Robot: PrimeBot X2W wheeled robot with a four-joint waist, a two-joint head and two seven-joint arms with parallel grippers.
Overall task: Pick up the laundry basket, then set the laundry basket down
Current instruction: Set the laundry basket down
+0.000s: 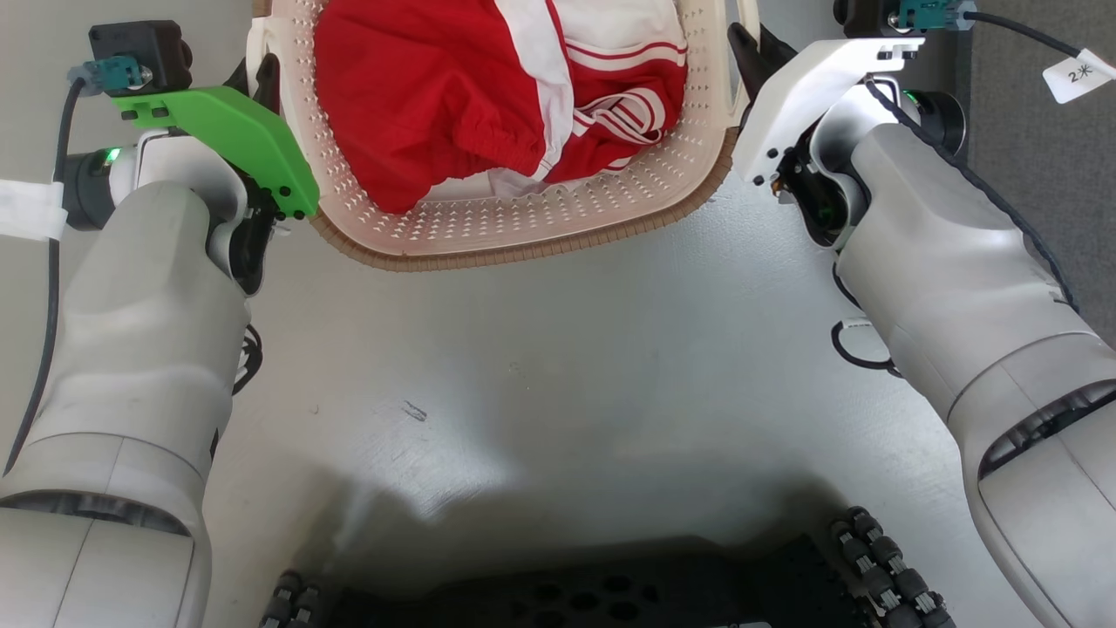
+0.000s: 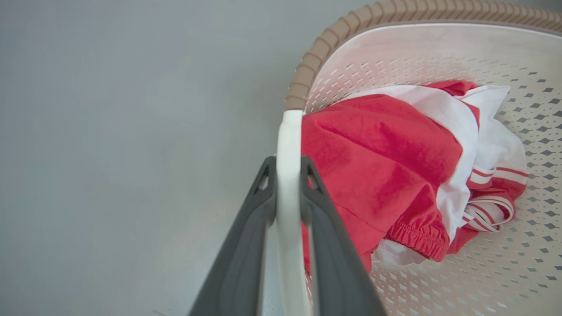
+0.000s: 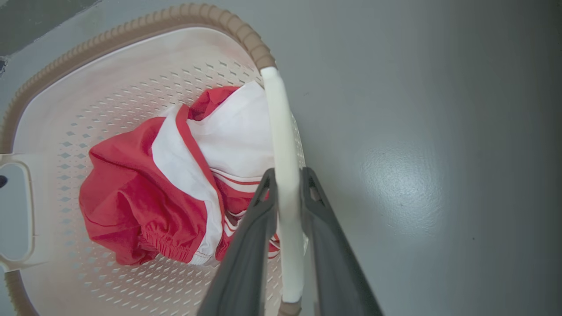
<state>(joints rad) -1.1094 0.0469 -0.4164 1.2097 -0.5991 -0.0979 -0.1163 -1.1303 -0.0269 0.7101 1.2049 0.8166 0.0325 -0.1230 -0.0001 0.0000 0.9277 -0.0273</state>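
Both narrow: left tool [image 2: 287, 166] pinches one laundry basket [image 2: 333, 41] handle [image 2: 288, 131], right tool [image 3: 288, 174] apparently the other handle [image 3: 279, 118].

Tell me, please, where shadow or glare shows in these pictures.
Head view: the robot's shadow darkens the floor near the bottom edge. Right wrist view: a pale glare patch on the floor, right of the laundry basket. Left wrist view: even light, no glare.
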